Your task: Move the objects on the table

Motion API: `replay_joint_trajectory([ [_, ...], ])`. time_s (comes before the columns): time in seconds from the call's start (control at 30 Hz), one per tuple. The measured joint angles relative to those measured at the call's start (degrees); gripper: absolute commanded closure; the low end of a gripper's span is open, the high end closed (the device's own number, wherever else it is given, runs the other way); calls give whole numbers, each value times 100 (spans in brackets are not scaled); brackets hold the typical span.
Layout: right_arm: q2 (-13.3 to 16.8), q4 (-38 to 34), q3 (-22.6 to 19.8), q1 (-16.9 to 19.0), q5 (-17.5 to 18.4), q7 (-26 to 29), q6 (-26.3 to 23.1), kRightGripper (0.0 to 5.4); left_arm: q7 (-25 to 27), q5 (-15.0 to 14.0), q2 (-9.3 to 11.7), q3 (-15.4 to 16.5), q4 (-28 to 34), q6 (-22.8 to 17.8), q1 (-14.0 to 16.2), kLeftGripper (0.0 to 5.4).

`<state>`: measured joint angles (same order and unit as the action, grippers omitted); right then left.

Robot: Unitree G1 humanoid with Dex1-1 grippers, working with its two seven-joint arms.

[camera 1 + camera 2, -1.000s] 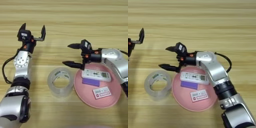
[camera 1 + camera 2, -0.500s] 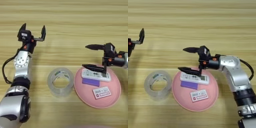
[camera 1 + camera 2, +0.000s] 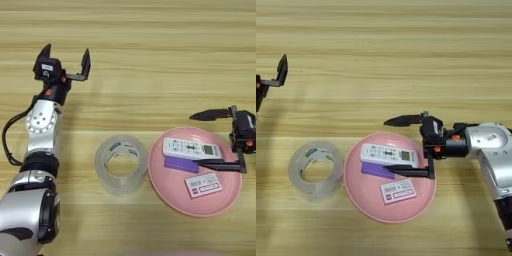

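The right gripper [image 3: 394,146] hangs spread and empty over the round pink plate [image 3: 363,202] holding a white plastic remote [image 3: 389,155], a flat purple rectangle [image 3: 376,171] and a small white labelled block [image 3: 398,191] (all probably light, rigid, best pinched across their narrow sides). The wide clear tape roll [image 3: 120,162] sits beside it on the bench. The left gripper [image 3: 65,56] hovers open, far back.

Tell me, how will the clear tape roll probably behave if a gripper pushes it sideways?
The tape roll lies flat on its side rim on the table, so it would probably slide, not roll. It has an open centre but a thick wound wall, so likely has some weight. Its smooth clear surface may be slippery.
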<state>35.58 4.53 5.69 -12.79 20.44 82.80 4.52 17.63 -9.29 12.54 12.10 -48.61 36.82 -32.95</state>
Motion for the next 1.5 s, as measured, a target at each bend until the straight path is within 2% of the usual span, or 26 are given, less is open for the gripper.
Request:
replay_joint_trajectory([
  [0.13,143,-10,196,140,-211,83,119,6,-1,1,0,-2,1,1,0,0],
  [0.43,525,-236,396,549,-430,176,132,6,3,0,0,-2,11,1,1,0],
  [0.7,909,-659,328,932,-454,99,134,6,7,3,8,-6,23,-1,2,0],
  [0.87,1047,-815,277,1178,-538,-27,131,6,14,6,8,-21,23,-2,2,0],
  [1.07,1154,-808,306,1200,-715,-224,62,6,8,8,4,-53,23,-2,1,0],
  [1.47,1047,-635,679,719,-919,-504,-790,6,40,5,-7,-101,36,-1,1,0],
  [1.5,1045,-634,730,691,-944,-509,-832,19,46,4,-9,-105,43,-1,1,0],
])
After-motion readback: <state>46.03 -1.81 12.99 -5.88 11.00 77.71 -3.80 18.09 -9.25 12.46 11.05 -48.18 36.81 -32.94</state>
